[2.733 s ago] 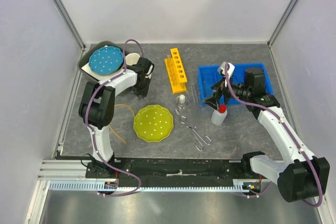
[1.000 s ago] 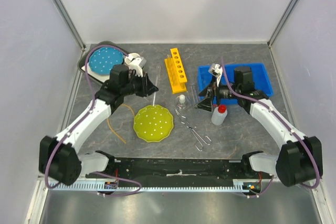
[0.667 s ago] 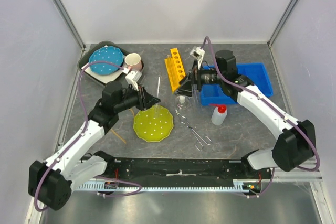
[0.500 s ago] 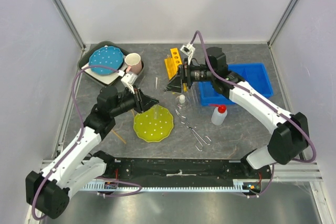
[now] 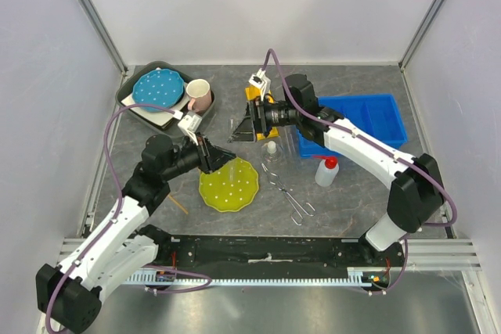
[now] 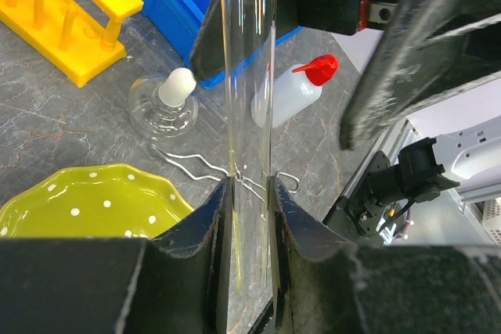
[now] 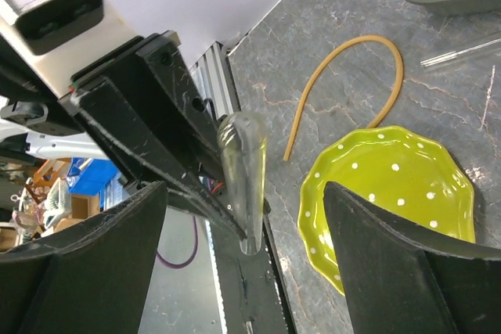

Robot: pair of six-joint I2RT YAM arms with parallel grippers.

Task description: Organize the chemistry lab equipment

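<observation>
Grey veined tabletop (image 5: 344,209), boxed in by plain white walls with aluminium posts at the far corners. Slotted metal rail along the near edge.

From above: at 10 o'clock, a dark grey tray (image 5: 125,103) with a dotted blue plate (image 5: 156,87) and a pink mug (image 5: 198,95). At 2 o'clock, a blue bin (image 5: 368,115). Near the centre, a dotted yellow-green plate (image 5: 228,184), with the small clear flask (image 5: 271,149), metal tongs (image 5: 290,197) and red-capped squeeze bottle (image 5: 326,171) off its 3 o'clock side.

Clamped narrow in the left gripper (image 6: 249,224): a thin clear tube (image 6: 249,76), upright between the fingers, just past the yellow-green plate's 12 o'clock edge. Spread wide on either side of that tube's rounded tip, and apart from it: the right gripper (image 7: 243,193).

Mostly hidden under the right arm from above, but plain in the left wrist view: the yellow test-tube rack (image 6: 63,5), at 11 o'clock there. Shown well only by the right wrist view: an amber hose (image 7: 344,91) curved on the table, and a second clear tube (image 7: 462,51) lying flat at 1 o'clock.

Counted: one rack, one flask, one bottle, one pair of tongs, two dotted plates, one mug, two tubes made out.
</observation>
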